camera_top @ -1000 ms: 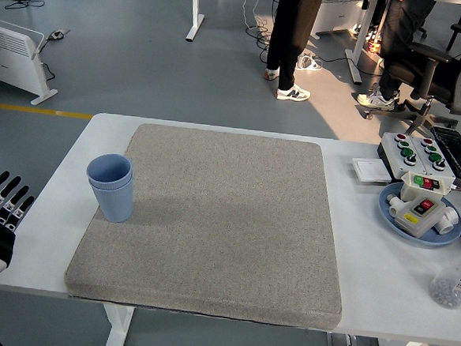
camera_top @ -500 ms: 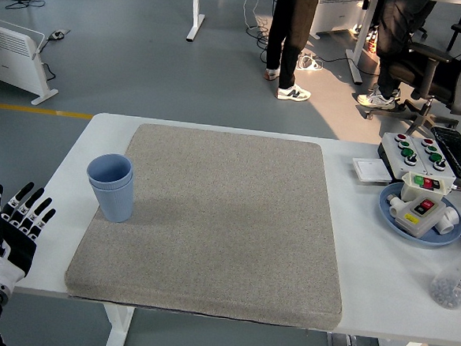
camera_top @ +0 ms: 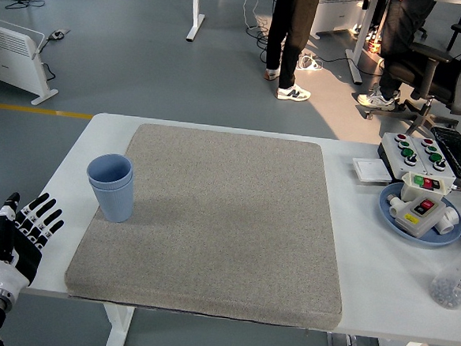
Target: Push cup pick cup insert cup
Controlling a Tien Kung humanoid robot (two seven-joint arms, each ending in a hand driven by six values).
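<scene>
Fingers (camera_top: 39, 211) of my left hand (camera_top: 22, 234) are spread and straight, holding nothing, black with pale knuckles, pointing up and away from me. That hand hovers at the table's near left corner, just off the left edge of the grey mat (camera_top: 211, 219), palm side turned toward the mat. My wrist shows white below it, right at the lower left corner of the head view. My right hand is nowhere in view.

Over on the mat's left side stand the blue cups (camera_top: 111, 187), one nested inside the other so two rims show, stacked and upright. They sit near the mat's left edge, about midway between its far and near sides, well apart from my hand, with open mat to their right.

The white table (camera_top: 351, 261) runs out to the right, and there I see a blue plate (camera_top: 419, 216) carrying a pale control box with red and green buttons. Behind it sits a button box (camera_top: 418, 153) with green and red buttons, and a small white square panel (camera_top: 371, 170) lies beside it. A clear bottle (camera_top: 454, 280) with a red top stands at the right edge.

Beyond the table, on the grey floor, a person's legs (camera_top: 291, 35) in dark trousers and white shoes stand, and a black office chair (camera_top: 440, 65) sits at the upper right.
</scene>
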